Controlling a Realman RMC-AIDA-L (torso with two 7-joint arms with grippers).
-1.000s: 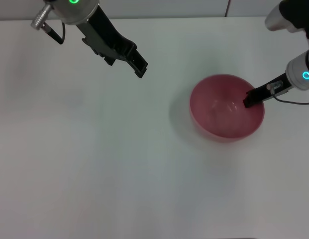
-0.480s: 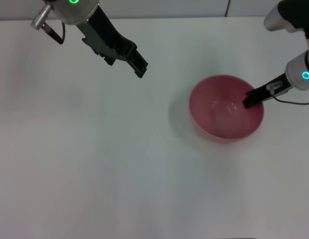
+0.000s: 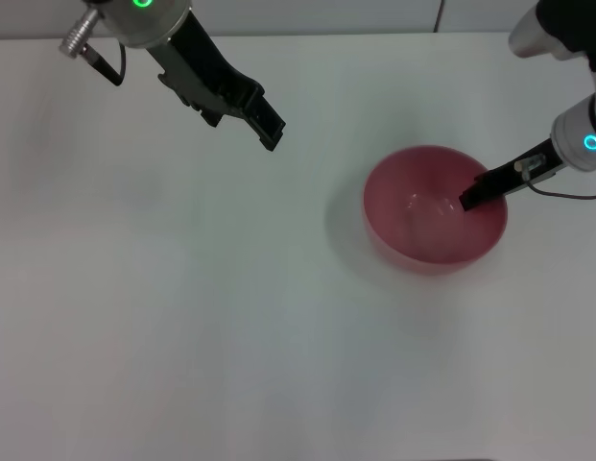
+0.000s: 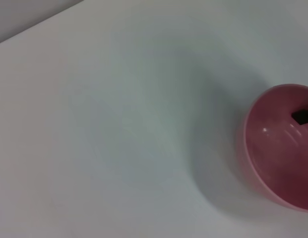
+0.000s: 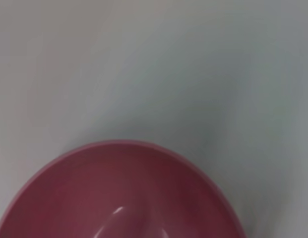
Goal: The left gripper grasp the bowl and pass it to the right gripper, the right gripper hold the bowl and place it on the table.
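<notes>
Releasing the bowl (image 3: pixel 434 223) at its right rim, your right gripper (image 3: pixel 473 196) is opening.
Left gripper (image 3: pixel 267 123), released, is well apart; higher above the desk (image 3: pixel 182 317).

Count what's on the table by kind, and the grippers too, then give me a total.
Bowls: 1, the pink bowl on the table.
Grippers: 2, the left gripper away from the bowl, the right gripper at the bowl's rim.
Total: 3.

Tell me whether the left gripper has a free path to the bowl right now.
Probably yes: only bare table lies between the left gripper and the bowl. The right gripper occupies the far rim.
</notes>
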